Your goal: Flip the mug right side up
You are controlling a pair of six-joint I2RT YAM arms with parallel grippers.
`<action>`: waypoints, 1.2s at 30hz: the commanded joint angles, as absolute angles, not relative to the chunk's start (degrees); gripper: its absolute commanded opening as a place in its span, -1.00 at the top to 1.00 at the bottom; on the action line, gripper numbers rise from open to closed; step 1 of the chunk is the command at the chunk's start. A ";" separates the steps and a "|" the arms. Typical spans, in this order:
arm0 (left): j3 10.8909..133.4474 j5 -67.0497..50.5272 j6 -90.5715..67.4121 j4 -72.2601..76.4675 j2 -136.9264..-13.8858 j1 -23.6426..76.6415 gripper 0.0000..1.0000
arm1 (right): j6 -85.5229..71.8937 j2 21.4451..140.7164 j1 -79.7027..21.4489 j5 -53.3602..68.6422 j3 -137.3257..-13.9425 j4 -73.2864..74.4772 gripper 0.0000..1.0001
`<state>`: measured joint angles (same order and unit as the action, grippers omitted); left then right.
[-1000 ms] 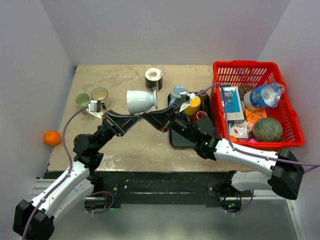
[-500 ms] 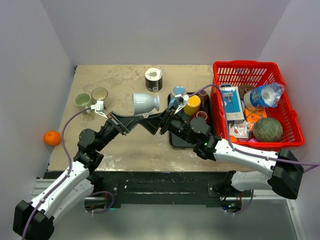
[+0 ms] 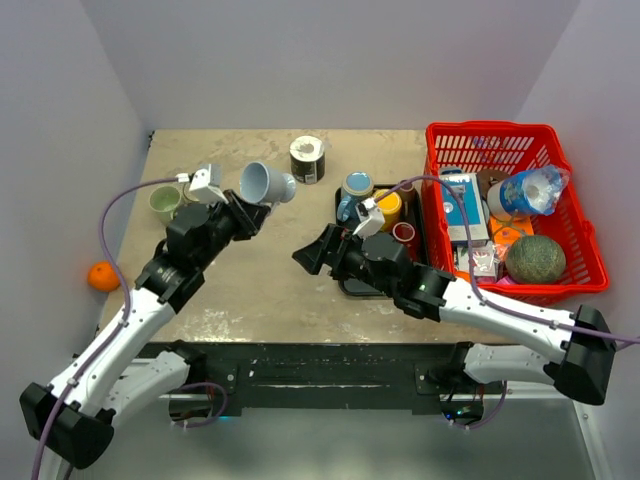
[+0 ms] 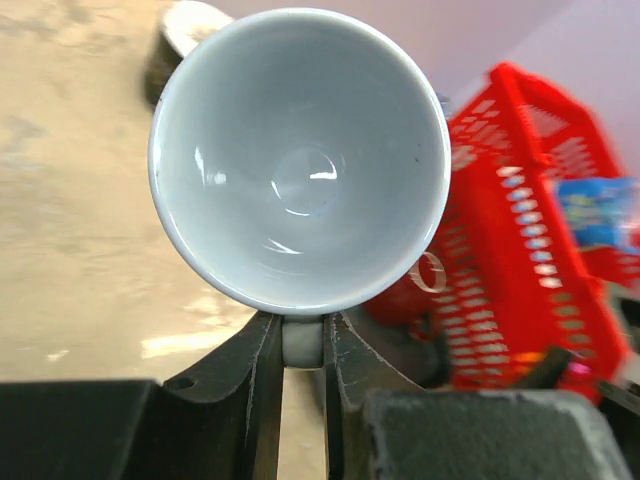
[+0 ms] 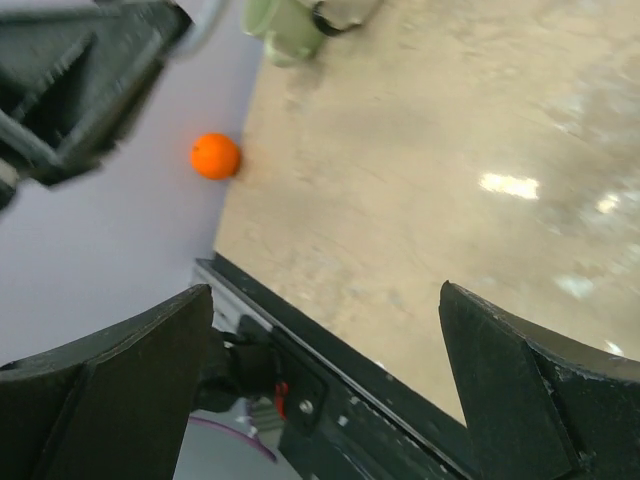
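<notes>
- Top external: left gripper (image 3: 247, 203) holds the mug (image 3: 264, 183) over the back-left part of the table (image 3: 260, 290), near the green mug (image 3: 164, 200).
- Mug is tipped on its side, mouth toward the left arm's wrist, base pointing at the dark roll (image 3: 307, 158).
- Left wrist: mug (image 4: 300, 170) mouth faces the lens, inside is pale and glossy. The 2 fingers (image 4: 255, 380) are pinched on the handle at the bottom of the rim.
- Right gripper (image 3: 305, 258) hovers over mid-table, just left of the black tray (image 3: 350, 285), well apart from the mug.
- Right wrist: right gripper (image 5: 322, 290) has its 2 fingers spread wide with nothing held between them.
- Orange ball (image 3: 104, 276) lies off the table's left edge, also seen in the right wrist view (image 5: 215, 156).
- Red basket (image 3: 590, 250) of mixed items sits at far right.
</notes>
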<state>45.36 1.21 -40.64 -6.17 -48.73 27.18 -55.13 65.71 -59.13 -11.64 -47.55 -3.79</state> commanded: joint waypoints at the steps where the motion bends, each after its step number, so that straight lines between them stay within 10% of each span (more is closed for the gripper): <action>1: 55.00 13.52 -28.22 -13.96 -54.92 27.16 1.00 | -56.78 58.73 -59.33 -19.84 -48.61 11.66 -0.98; 36: 70.31 17.58 -19.60 2.10 -100.02 11.60 1.00 | -49.22 59.15 -59.06 -30.15 -49.05 23.30 -0.98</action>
